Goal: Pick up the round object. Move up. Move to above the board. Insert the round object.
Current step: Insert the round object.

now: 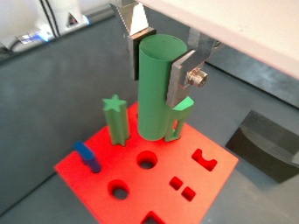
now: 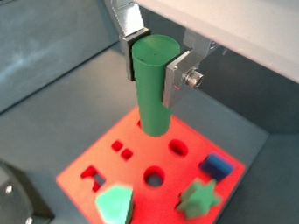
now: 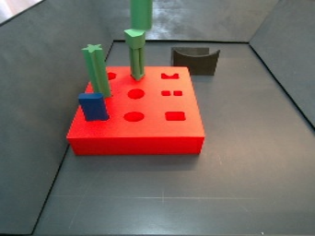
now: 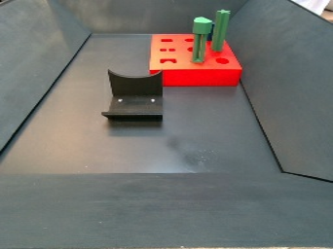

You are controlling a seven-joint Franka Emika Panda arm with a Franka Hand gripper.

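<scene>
One peg [image 1: 156, 83], plain green and round-topped, is clamped near its top between the two silver fingers of the gripper [image 1: 162, 59]; both wrist views show a plate pressed against each side of it. The peg hangs upright over the red board [image 1: 117, 171], and its lower end is still well above the board's top. It has not bottomed out yet.

Risks, as judged:
- Jamming. If the peg is slightly tilted or off-centre to the hole, further downward travel could wedge it against the rim and lift or slide the board.
- Early release. Opening the jaws before the peg is well down could leave it leaning or let it topple onto the neighbours.
- Collision. The star peg [image 1: 115, 119] and the hex-capped peg [image 1: 179, 118] stand below it, close to its way down; the hex-capped one looks nearly touching the round peg in a wrist view, so a sideways correction lower down could knock it. A small blue block [image 1: 87, 156] stands further off at the board's edge.

Arm pose: the gripper points straight down above about the middle of the board, fingers vertical. In a side view only the peg [image 3: 140, 32] shows, running out of the frame, with the gripper itself out of shot. A dark curved block [image 3: 194, 60] lies clear behind the board.
</scene>
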